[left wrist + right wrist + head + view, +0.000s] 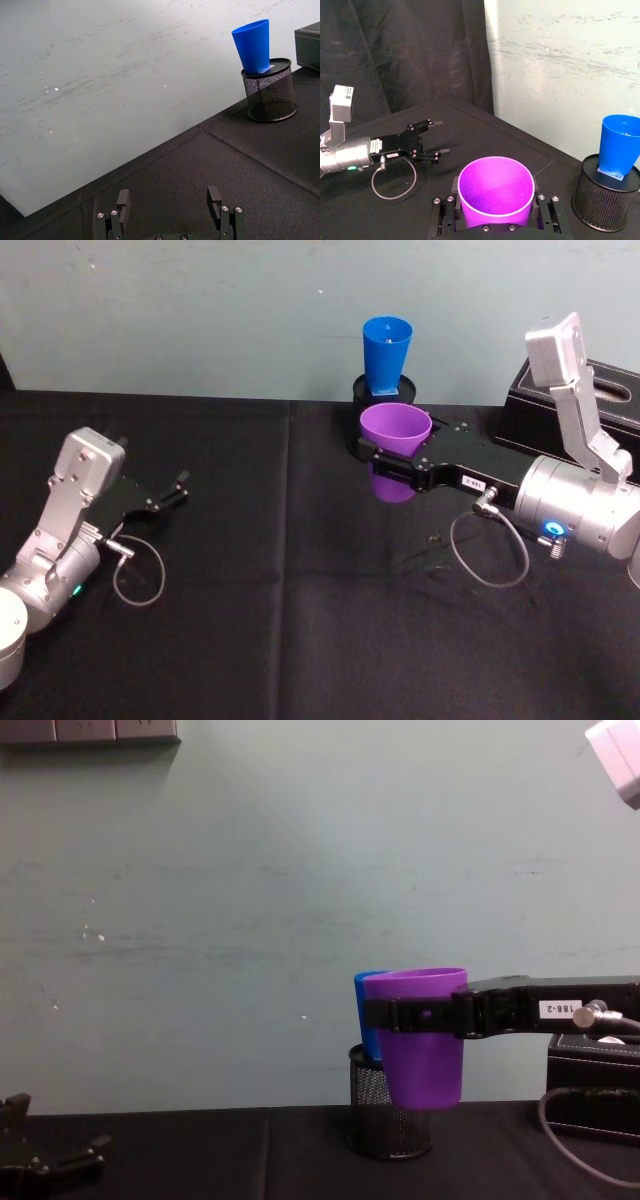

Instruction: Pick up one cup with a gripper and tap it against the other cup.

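While its black fingers press against opposite sides of the purple cup, the right gripper holds that cup upright and clear of the black tablecloth, gripping it around the upper wall just below the rim. A small white label sits on the gripper's flat black body, which reaches in from the robot's right on a silver-grey arm. Just beyond the purple cup stands a black wire-mesh pen holder, and the blue cup sits inside it, mouth up and leaning a little, its rim about level with the purple one. From the head camera a narrow gap shows between the two cups, so they are near but not touching; from the chest camera the purple cup covers most of the blue one. A black box lies on the cloth behind the right arm, by the pale wall. Well apart on the robot's left, the left gripper rests low over the cloth, fingers spread and holding nothing.
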